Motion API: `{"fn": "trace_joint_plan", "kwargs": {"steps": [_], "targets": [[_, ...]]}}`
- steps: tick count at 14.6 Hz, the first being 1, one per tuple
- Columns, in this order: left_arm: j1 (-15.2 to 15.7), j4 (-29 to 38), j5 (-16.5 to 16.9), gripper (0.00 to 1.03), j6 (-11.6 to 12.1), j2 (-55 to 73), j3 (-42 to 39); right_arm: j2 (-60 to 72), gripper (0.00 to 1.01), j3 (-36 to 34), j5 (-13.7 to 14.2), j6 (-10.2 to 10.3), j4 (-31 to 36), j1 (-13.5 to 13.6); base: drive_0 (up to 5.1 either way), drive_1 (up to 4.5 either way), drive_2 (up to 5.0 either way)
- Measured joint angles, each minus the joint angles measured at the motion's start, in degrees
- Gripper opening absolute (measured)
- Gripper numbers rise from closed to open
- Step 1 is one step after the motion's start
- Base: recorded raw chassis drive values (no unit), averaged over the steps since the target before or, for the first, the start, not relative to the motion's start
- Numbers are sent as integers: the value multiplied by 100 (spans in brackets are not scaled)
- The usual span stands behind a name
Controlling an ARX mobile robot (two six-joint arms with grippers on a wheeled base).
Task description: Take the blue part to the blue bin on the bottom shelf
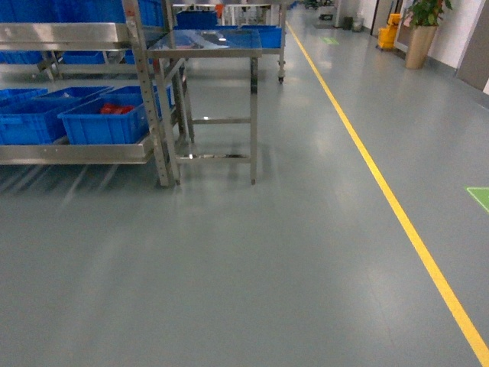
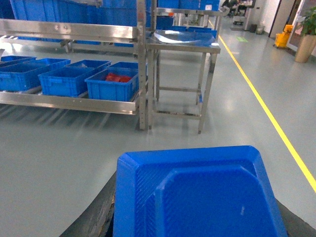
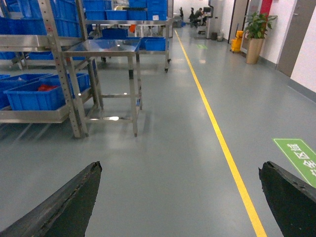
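The blue part, a wide flat plastic piece with a raised panel, fills the bottom of the left wrist view. My left gripper is shut on it, and its dark fingers show at either side. Blue bins sit in a row on the bottom shelf ahead to the left. The nearest bin holds red pieces. My right gripper is open above the bare floor with nothing between its fingers. Neither gripper shows in the head view.
A steel table stands right of the rack upright. A yellow floor line runs down the aisle. A green floor mark lies at the right. A potted plant and a yellow bucket stand far back.
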Motion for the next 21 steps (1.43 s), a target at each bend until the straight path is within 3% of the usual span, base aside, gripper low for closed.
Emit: {"fn": "trace_joint_plan", "kwargs": {"steps": [21], "targets": [[2,11,-2,44,9,-7,0,0,98,0,0,0,-35,0,0,423,-422]]}}
